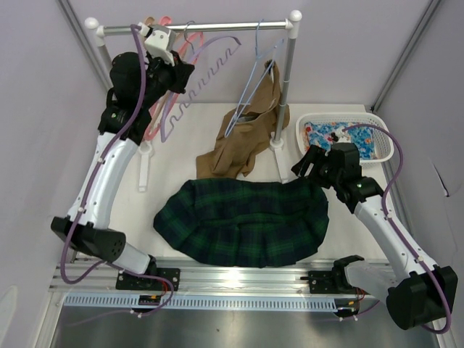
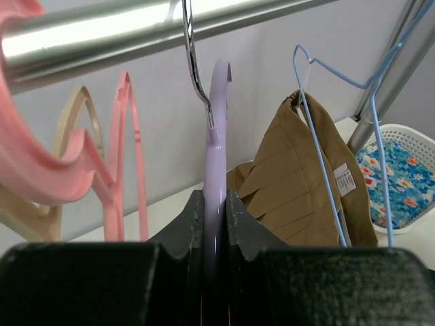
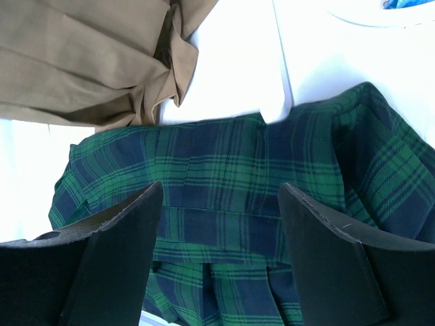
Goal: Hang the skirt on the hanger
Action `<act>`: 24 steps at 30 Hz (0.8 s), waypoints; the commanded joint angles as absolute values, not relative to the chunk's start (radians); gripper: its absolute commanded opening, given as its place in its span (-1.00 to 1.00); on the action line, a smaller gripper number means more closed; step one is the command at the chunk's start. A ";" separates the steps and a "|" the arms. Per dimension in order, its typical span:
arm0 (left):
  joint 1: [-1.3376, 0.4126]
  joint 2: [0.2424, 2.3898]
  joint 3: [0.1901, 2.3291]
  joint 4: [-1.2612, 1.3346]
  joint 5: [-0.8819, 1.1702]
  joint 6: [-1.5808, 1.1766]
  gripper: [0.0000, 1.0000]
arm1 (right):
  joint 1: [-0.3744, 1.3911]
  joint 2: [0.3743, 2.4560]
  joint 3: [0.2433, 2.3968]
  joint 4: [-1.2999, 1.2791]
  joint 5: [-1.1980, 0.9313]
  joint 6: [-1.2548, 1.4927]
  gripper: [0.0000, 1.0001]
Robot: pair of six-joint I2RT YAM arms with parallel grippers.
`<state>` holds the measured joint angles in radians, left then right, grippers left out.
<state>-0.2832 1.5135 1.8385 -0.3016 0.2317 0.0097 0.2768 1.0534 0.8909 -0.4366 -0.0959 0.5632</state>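
Observation:
The green and navy plaid skirt (image 1: 243,221) lies spread flat on the table in front of the arms; it fills much of the right wrist view (image 3: 231,197). The lavender hanger (image 1: 206,65) with its wavy bar hangs by its metal hook on the rail (image 1: 196,27). My left gripper (image 1: 177,72) is shut on the hanger's arm, which shows edge-on between my fingers in the left wrist view (image 2: 216,156). My right gripper (image 1: 308,163) is open and empty, just above the skirt's right upper edge (image 3: 219,193).
A tan-brown garment (image 1: 246,134) hangs from a thin blue hanger (image 1: 255,69) at the rail's right and drapes onto the table. Pink and tan hangers (image 1: 161,43) hang behind my left gripper. A white basket (image 1: 384,134) with blue floral cloth stands at back right.

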 commanded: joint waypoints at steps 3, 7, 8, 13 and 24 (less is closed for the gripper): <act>-0.302 1.402 1.792 -0.291 0.241 0.032 -1.00 | 0.270 1.048 0.897 -0.420 -0.104 0.540 0.50; -0.304 1.422 1.790 -0.293 0.247 0.066 -1.00 | 0.268 1.068 0.908 -0.410 -0.116 0.543 0.49; -0.304 1.439 1.805 -0.301 0.248 0.063 -1.00 | 0.270 1.075 0.911 -0.408 -0.121 0.546 0.48; -0.304 1.527 1.919 -0.291 0.268 0.057 -1.00 | 0.270 1.080 0.925 -0.416 -0.115 0.538 0.48; -0.241 1.828 2.284 -0.367 0.331 0.008 -1.00 | 0.264 1.085 0.913 -0.419 -0.106 0.522 0.48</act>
